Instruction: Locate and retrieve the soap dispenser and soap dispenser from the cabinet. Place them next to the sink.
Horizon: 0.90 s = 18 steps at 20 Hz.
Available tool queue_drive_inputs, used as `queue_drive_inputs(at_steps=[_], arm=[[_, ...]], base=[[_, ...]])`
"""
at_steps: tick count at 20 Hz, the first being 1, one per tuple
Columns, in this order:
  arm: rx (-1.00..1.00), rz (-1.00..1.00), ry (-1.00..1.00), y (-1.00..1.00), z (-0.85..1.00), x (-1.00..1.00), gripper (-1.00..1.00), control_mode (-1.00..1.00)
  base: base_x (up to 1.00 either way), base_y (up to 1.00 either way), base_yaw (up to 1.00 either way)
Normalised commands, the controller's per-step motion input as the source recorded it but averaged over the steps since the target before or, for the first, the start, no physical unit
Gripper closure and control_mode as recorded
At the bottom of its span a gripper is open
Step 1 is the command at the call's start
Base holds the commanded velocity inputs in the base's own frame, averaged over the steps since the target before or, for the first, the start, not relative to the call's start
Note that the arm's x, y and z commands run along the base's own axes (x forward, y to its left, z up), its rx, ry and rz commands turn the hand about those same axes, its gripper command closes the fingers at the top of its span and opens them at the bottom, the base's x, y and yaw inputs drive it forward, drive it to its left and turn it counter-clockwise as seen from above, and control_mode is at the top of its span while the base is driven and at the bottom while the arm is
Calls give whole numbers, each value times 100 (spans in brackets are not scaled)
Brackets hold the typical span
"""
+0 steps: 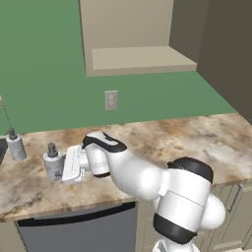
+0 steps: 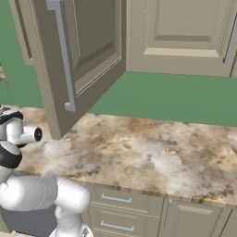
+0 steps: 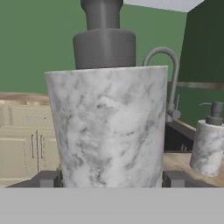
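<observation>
Near bottle (image 1: 53, 162): marbled cylinder with dark pump head, upright on the worktop (image 1: 197, 142) at its left end, just left of the white hand. In the hand view it stands (image 3: 107, 131) large and close between the two dark fingertips (image 3: 46, 178), one on each side, near or touching its base.

Pincer (image 1: 63, 170): spread about this bottle; whether it presses on the sides I cannot tell.

Far bottle (image 1: 15, 145): same kind, upright, further left and farther back on the worktop, apart from the first; in the hand view it sits (image 3: 209, 144) to the right, beside the faucet.

Faucet (image 3: 168, 74): curved grey spout behind the near bottle.

Cabinet (image 1: 135, 37): beige wall box above the worktop, pale shelf board bare.

Cabinet door (image 2: 74, 60): swung open over the worktop, long bar handle.

Wall outlet (image 1: 111, 100): on the green wall below the cabinet.

Drawers (image 2: 115, 200): under the worktop edge.
</observation>
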Motion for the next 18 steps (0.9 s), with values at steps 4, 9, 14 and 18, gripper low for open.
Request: queue_drive_inputs(at_steps=[4,9,14,18], arm=[[1,0,-5,14,-30,29,100,-100],[0,0,0,31,-21,20,100,-100],[-1,0,0,39,-8,27,100,-100],[-2,0,-5,28,-3,30,100,-100]], base=[[0,0,0],[0,0,0],[0,0,0],[0,0,0]])
